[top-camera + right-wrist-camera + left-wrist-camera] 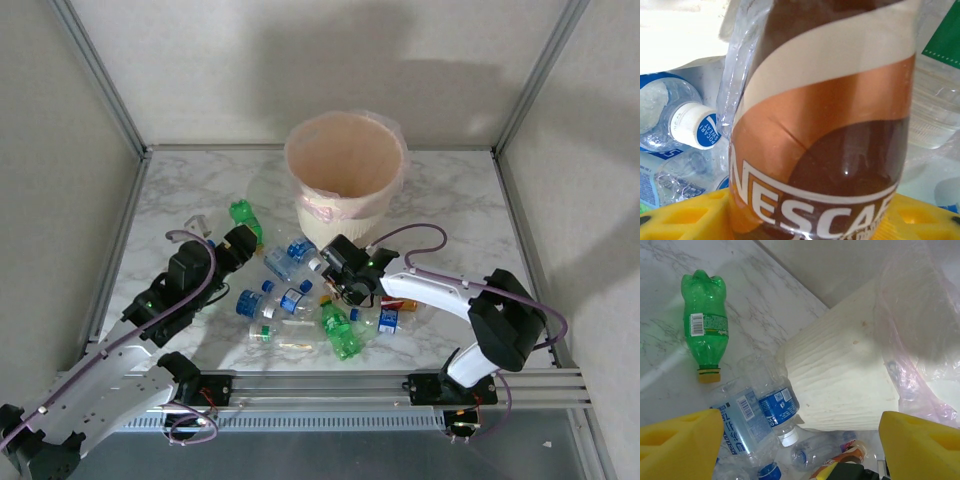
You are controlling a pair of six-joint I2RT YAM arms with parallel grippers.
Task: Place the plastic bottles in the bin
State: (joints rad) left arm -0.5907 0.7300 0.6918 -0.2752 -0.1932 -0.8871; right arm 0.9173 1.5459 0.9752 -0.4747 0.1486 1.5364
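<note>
Here, brown Nescafé-labelled bottle [820, 125] between right jaws, grip unclear, left jaws parted, empty

Bottles [292, 300] before bin [340, 215] (right flank bare)

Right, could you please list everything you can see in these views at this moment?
bin: one, cream with a pinkish liner, upright at the far middle.
green bottles: at least two, green; one lying left of the bin, one at the pile's near edge.
clear bottles: several, blue caps and labels, heaped in front of the bin; exact count unclear.
brown-labelled bottle: one, brown and copper label, between the pads of the right gripper.
table: one, white marble pattern.
left gripper: one, yellow pads, open above the pile beside the bin.
right gripper: one, yellow pads either side of the brown-labelled bottle; whether it grips is unclear.
</note>
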